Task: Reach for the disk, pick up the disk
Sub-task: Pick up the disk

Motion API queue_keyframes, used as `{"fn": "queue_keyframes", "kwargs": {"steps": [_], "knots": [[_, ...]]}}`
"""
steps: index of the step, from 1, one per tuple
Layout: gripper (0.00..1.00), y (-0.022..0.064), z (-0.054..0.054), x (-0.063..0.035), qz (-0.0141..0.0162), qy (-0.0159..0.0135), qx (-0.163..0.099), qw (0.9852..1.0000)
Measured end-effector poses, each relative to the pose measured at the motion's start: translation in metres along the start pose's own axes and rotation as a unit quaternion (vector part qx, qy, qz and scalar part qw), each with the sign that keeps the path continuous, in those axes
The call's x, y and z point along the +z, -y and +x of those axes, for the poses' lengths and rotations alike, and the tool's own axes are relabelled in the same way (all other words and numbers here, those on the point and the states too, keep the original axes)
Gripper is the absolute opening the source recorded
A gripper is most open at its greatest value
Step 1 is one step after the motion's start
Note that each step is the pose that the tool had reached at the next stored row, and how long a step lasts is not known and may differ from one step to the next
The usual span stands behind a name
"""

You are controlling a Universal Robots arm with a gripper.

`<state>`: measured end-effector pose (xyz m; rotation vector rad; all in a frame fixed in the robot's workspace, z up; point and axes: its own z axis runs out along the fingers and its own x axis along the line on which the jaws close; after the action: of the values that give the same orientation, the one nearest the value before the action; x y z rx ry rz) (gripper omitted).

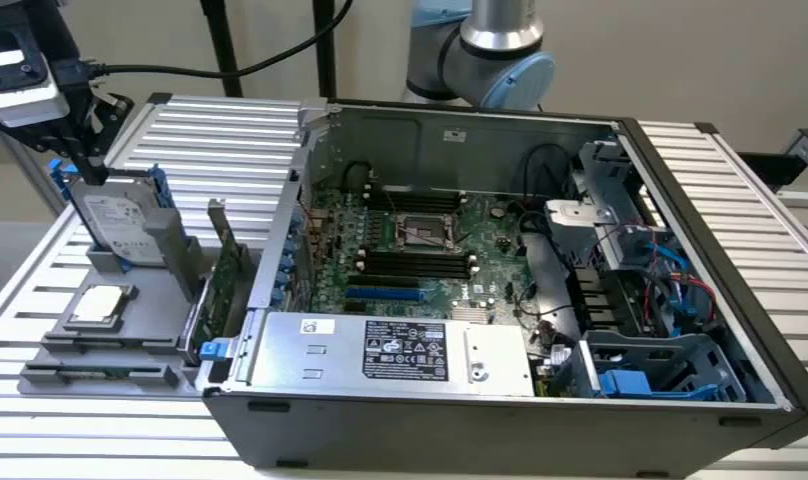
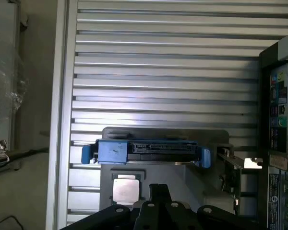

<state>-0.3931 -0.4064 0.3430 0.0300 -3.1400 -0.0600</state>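
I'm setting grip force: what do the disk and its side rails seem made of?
The disk looks like grey metal, going by the dull silvery sheen on its face. Its rails are probably plastic: a uniform saturated blue with a matte look.

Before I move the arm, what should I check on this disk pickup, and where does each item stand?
1. Disk upright in grey holder: ok.
2. Gripper at the disk's top edge: not ok, still short of it.
3. Gripper centred along that edge: not ok, it looks nearer the blue rail on the exterior view's left.
4. Grasp on the disk: not ok, there is still a gap.
5. Disk lifted: not ok, it sits in the holder.
6. Silver chip apart from the disk: ok, flat on the holder's base.
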Motion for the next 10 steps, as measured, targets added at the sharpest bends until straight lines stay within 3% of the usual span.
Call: {"fn": "queue_keyframes", "kwargs": {"steps": [6,10], "knots": [[0.11,-0.0011,0.003,0.0001,0.0,0.0,0.0,1.0],[0.11,-0.0106,0.014,0.0004,0.0,0.0001,0.0,1.0]]}}
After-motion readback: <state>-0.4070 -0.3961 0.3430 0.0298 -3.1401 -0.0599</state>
